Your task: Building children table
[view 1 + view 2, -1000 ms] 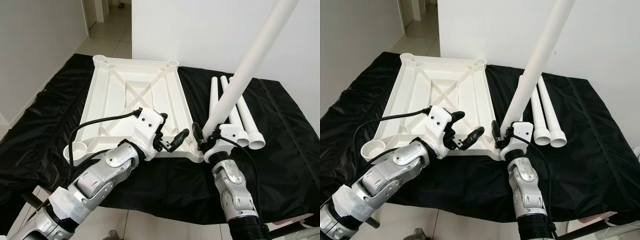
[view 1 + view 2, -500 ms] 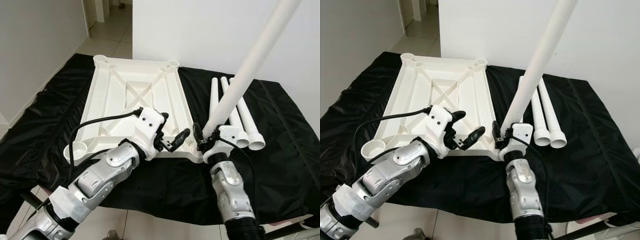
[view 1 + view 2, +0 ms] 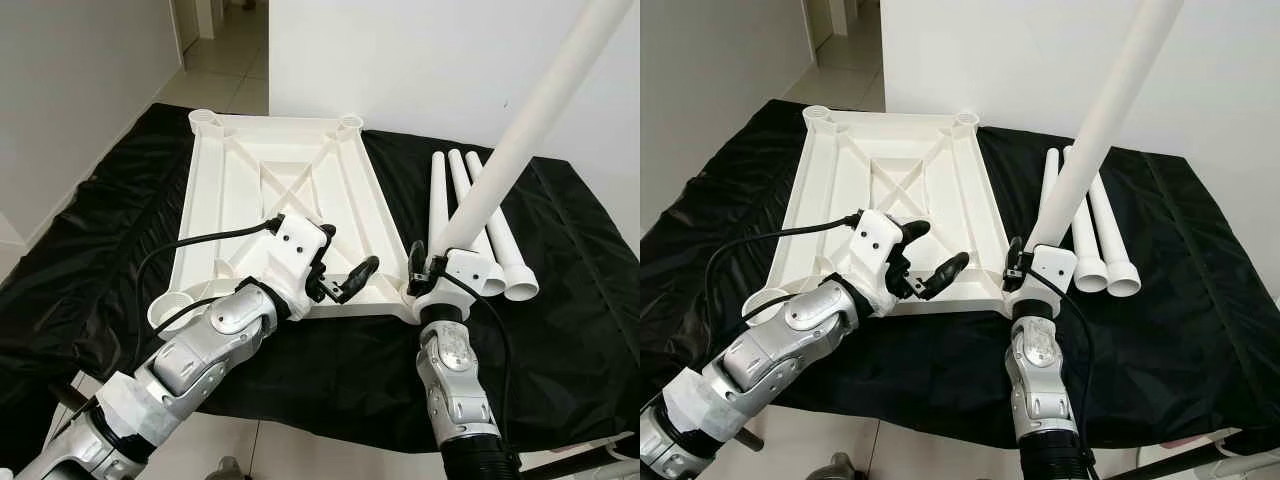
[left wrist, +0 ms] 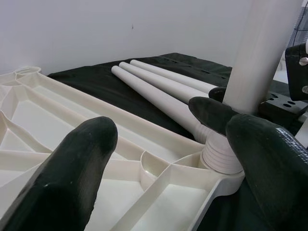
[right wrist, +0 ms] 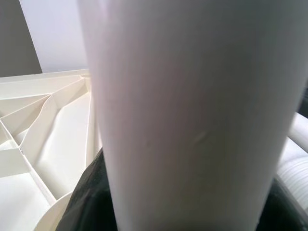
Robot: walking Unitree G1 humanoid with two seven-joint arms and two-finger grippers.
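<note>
The white tabletop (image 3: 270, 190) lies upside down on a black cloth, with a round socket at each corner. My right gripper (image 3: 437, 262) is shut on a long white leg (image 3: 520, 130), which stands up steeply and leans to the right. The leg's threaded end (image 4: 221, 156) sits at the tabletop's near right corner socket. My left gripper (image 3: 350, 248) hovers open just left of that corner, over the tabletop's near edge, with nothing between its fingers (image 4: 72, 178). In the right wrist view the held leg (image 5: 183, 120) is very close, with the tabletop (image 5: 48, 125) behind it.
Three more white legs (image 3: 470, 215) lie side by side on the cloth to the right of the tabletop. The black cloth (image 3: 90, 230) covers the whole work surface. White walls stand behind and to the left, with tiled floor (image 3: 225, 70) beyond.
The right gripper, its leg and the tabletop's near right corner have shifted a little to the right, toward the lying legs. The left gripper stays open in much the same place.
</note>
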